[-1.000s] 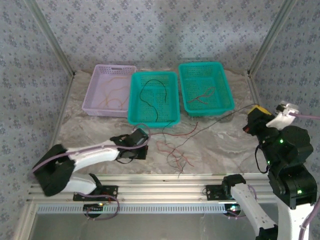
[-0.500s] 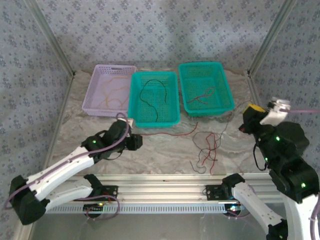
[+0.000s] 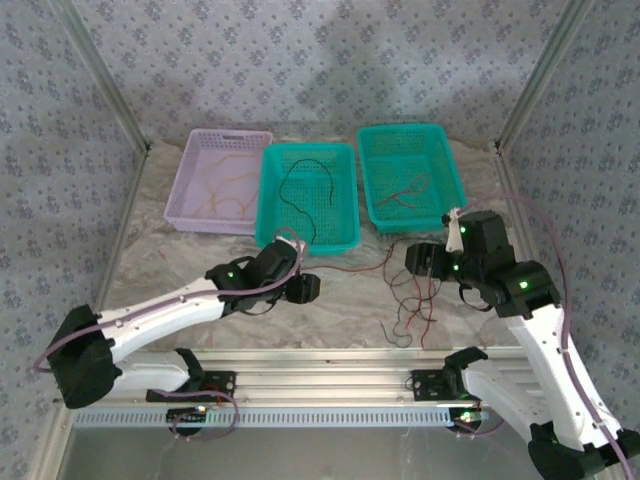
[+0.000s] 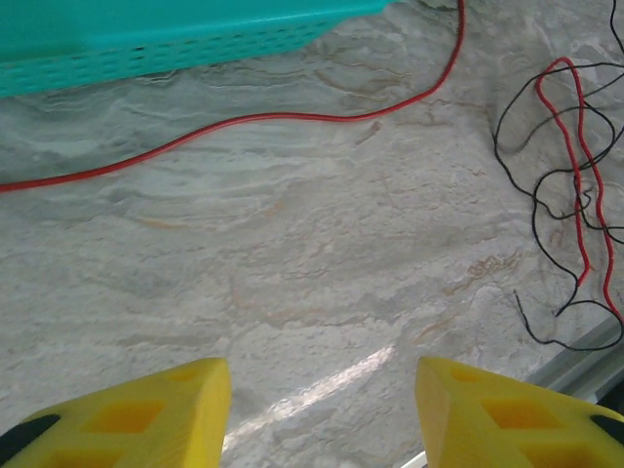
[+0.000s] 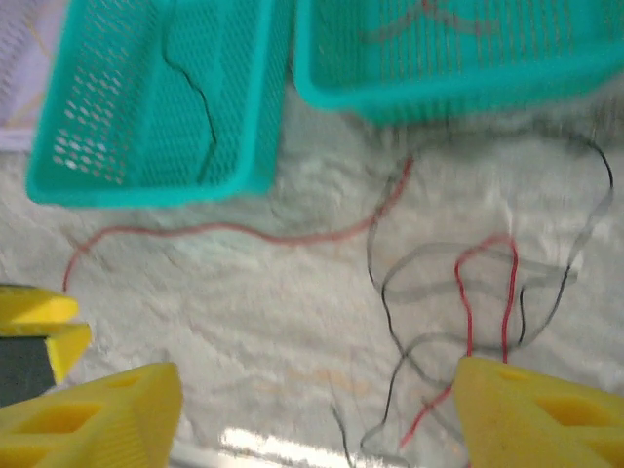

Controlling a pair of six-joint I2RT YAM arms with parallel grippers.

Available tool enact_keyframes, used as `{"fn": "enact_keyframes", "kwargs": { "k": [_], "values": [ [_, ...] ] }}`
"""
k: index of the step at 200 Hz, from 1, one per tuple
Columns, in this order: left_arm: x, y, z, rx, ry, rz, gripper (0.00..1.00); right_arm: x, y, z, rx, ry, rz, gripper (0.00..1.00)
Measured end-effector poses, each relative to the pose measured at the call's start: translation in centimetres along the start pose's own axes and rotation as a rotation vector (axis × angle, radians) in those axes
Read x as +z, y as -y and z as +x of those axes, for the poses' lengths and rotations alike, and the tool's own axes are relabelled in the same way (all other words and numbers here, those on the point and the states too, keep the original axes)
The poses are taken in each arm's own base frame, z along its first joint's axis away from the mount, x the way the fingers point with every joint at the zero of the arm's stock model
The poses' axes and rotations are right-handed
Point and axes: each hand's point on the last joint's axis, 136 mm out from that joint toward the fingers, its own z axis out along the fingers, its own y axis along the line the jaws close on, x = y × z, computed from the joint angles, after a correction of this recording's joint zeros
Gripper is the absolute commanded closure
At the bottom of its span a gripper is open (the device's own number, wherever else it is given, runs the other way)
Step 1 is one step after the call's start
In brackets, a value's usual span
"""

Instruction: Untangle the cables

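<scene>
Lying tangled on marbled tabletop [image 3: 180, 262]: thin red, black cables [image 3: 413, 298]; left jaws, right jaws wide.

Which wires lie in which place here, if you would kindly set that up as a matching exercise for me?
Places:
1. lilac basket
2. middle teal basket
3. right teal basket
4. table

Wires:
A. red-and-black tangle
B. yellowish wires
C. reddish wire
D. black wire

Pairs: 1-B, 2-D, 3-C, 4-A
</scene>
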Motion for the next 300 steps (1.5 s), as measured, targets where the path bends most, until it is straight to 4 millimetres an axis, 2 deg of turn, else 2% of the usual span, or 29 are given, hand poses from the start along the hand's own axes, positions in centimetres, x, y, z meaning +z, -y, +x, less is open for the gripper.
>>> {"fn": "enact_keyframes", "kwargs": {
  "k": [32,43,70,84,102,117,136,181,238,300],
  "values": [
    [0.9,0.3,-0.3,0.002,-0.005,-0.003,0.47,1.3,1.6,3.2,0.045,-0.086,0.036,0.30],
    [1.1,0.6,-0.4,0.010,-0.005,0.001,0.47,1.9,1.9,4.8,0.063,-0.123,0.040,0.31],
    [1.6,0.8,-0.3,0.018,-0.012,0.005,0.48,3.0,2.1,8.0,0.090,-0.207,0.052,0.30],
    [2.0,0.9,-0.2,0.023,-0.018,0.004,0.48,4.1,2.2,9.6,0.116,-0.241,0.053,0.30],
    [2.1,0.9,0.0,0.027,-0.022,0.004,0.48,5.8,3.1,12.1,0.154,-0.290,0.099,0.27],
    [2.1,1.1,-0.2,0.032,-0.020,0.009,0.48,6.8,3.9,13.0,0.162,-0.308,0.150,0.27],
    [1.9,1.5,-0.5,0.038,-0.010,0.016,0.48,7.9,4.6,12.6,0.170,-0.309,0.223,0.29],
    [1.8,1.9,-0.7,0.051,-0.005,0.024,0.48,11.5,5.7,10.9,0.173,-0.289,0.324,0.48],
    [1.7,1.8,-0.9,0.053,0.007,0.016,0.48,14.3,8.1,9.4,0.174,-0.272,0.415,0.47],
    [1.6,1.4,-0.9,0.053,0.015,0.001,0.48,17.1,10.3,8.7,0.209,-0.283,0.440,0.52]
  ]
}}
